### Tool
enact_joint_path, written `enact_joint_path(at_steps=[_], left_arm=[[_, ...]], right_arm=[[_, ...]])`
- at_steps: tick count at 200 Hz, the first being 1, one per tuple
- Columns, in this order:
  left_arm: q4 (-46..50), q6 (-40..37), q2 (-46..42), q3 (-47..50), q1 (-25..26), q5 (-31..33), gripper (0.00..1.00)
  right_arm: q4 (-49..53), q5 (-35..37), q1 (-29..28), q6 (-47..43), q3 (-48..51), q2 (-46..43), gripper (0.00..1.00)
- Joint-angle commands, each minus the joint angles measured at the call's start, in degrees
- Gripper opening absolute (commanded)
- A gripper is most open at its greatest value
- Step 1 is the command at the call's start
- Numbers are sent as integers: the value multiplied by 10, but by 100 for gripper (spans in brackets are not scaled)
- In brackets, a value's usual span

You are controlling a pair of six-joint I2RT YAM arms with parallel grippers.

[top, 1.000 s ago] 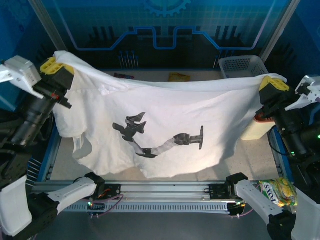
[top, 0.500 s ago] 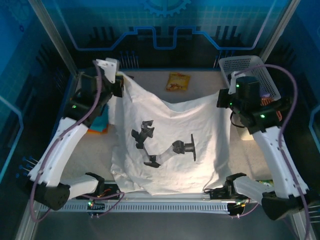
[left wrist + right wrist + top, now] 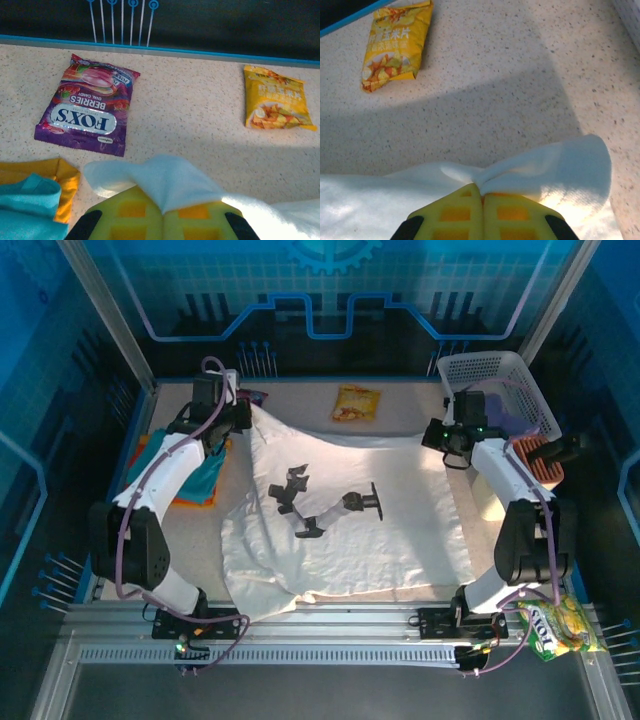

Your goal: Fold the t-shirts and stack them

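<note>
Shirt: the large, soft-cloth white t-shirt point(image 3: 420, 535) with a dark printed figure lies spread, rumpled, over the middle of the speckled beige desk point(image 3: 400, 408). Its near hem is close to the front rail.
Left claw: the left claw point(image 3: 240, 412) is at the shirt's far-left corner. In the wrist view its yellow fingers point(image 3: 125, 220) are pressed together on a fold of the white t-shirt point(image 3: 170, 182).
Right claw: the right claw point(image 3: 442, 436) is at the far-right corner. In its wrist view the claw point(image 3: 482, 197) is closed, with a pinch of white cloth point(image 3: 545, 167) fanning out above it.
Folded shirts: a folded teal cloth t-shirt point(image 3: 206, 476) lies on a folded orange cloth t-shirt point(image 3: 196, 502), just left of the white one, beneath the left arm.
Packets: a flat purple foil sweet packet point(image 3: 87, 107) lies beyond the left claw near the back wall. A small yellow snack packet point(image 3: 355, 403) lies between the two claws, farther back.
Basket: a white plastic lattice basket point(image 3: 495, 375) stands at the far-right corner of the desk, behind the right claw.
</note>
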State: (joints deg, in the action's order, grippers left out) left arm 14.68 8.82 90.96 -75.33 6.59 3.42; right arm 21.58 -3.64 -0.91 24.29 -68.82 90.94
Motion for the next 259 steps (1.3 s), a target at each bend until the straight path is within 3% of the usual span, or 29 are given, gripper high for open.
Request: enact_joint_path(at_steps=[1, 41, 96, 171, 259], left_arm=[[-5, 28, 5, -49, -7, -24, 0], [-18, 38, -13, -27, -7, 8, 0], [10, 51, 6, -50, -4, -20, 0], [53, 118, -81, 102, 14, -15, 0], [112, 185, -133, 192, 53, -28, 0]], right_arm=[[-33, -16, 23, 14, -29, -1, 0], [-34, 2, 53, 30, -8, -21, 0], [-23, -29, 58, 31, -3, -7, 0], [69, -59, 58, 20, 18, 10, 0], [141, -20, 64, -1, 46, 23, 0]])
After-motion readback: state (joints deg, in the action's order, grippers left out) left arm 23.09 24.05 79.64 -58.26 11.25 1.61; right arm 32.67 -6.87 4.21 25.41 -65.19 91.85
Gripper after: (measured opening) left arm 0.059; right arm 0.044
